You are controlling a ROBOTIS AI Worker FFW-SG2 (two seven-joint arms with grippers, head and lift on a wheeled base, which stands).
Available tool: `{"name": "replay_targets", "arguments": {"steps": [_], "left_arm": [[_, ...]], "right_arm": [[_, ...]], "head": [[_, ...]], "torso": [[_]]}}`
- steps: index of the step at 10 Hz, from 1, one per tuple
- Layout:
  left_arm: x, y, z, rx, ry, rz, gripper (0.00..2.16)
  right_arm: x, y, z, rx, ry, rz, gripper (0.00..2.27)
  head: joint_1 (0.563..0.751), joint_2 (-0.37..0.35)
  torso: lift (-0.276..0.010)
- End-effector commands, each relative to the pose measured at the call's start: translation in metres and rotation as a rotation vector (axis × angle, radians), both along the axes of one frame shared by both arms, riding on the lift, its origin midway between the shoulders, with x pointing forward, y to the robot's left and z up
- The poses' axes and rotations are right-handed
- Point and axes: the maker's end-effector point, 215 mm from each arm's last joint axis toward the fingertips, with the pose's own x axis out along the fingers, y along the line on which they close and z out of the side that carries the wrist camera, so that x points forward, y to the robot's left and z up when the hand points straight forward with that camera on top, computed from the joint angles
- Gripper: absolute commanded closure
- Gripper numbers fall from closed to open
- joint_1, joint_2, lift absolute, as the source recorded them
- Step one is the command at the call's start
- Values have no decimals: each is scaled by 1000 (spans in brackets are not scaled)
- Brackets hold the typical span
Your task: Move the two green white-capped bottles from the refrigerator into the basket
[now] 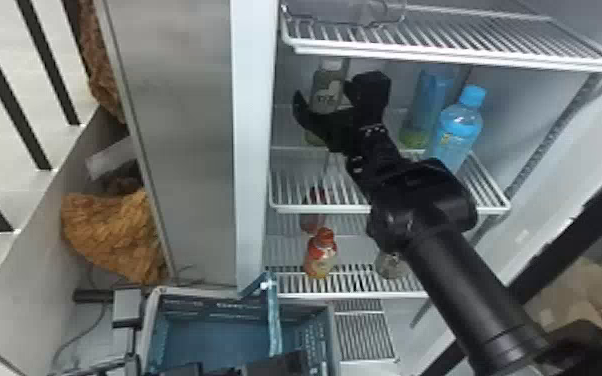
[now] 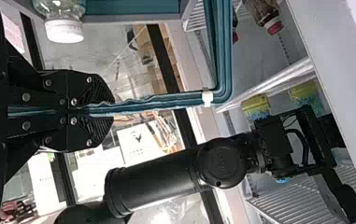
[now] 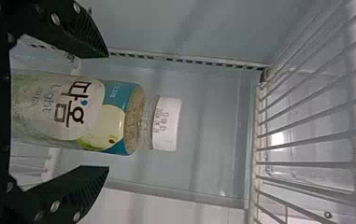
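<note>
Reaching into the refrigerator (image 1: 252, 150), I have the right gripper (image 1: 323, 95) at the middle shelf (image 1: 315, 208), its two fingers spread wide with one green white-capped bottle (image 3: 68, 107) standing upright between them. In the right wrist view I see a gap on either side of that bottle, so I have no grip on it; its white cap (image 3: 167, 123) reaches out beyond the fingertips.

My left gripper (image 1: 285, 364) is clamped on the teal handle (image 2: 152, 101) of the basket (image 1: 190, 306), which sits low in front of the refrigerator, with the handle raised. The left wrist view also gives me a second white-capped bottle (image 2: 63, 18) by the basket's teal side; whether it is inside, I can't tell.

On the same shelf as the bottle I'm reaching for, well to its right, stand a blue-capped bottle (image 1: 457, 130) and, just beside that, a blue container with a green base (image 1: 430, 100). Below, a red-capped bottle (image 1: 321, 255) stands on the lower shelf (image 1: 360, 294).
</note>
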Motion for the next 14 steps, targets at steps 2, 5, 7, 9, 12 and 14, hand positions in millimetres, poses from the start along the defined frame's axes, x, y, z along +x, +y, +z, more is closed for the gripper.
{"name": "replay_targets", "arguments": {"steps": [2, 5, 7, 9, 12, 14], "left_arm": [[0, 0, 0, -3, 3, 2, 1190], [-1, -1, 1, -7, 4, 0, 1190], [-1, 1, 1, -8, 6, 3, 1190], [-2, 2, -1, -9, 11, 9, 1190], [-5, 4, -3, -13, 23, 16, 1190], [-6, 5, -3, -21, 27, 21, 1190]], "right_arm": [[0, -2, -11, -6, 30, -6, 765], [0, -3, -12, 10, 34, -10, 884], [-2, -2, -8, 20, 16, -10, 883], [-7, 1, -4, 32, -10, -4, 884], [-22, 3, -2, 61, -34, 0, 884], [-43, 4, 4, 97, -58, 3, 884]], "head": [[695, -144], [695, -145], [695, -146], [695, -145], [695, -140], [695, -140]], "torso": [[-4], [-4], [-4], [-4], [-4], [-4]]}}
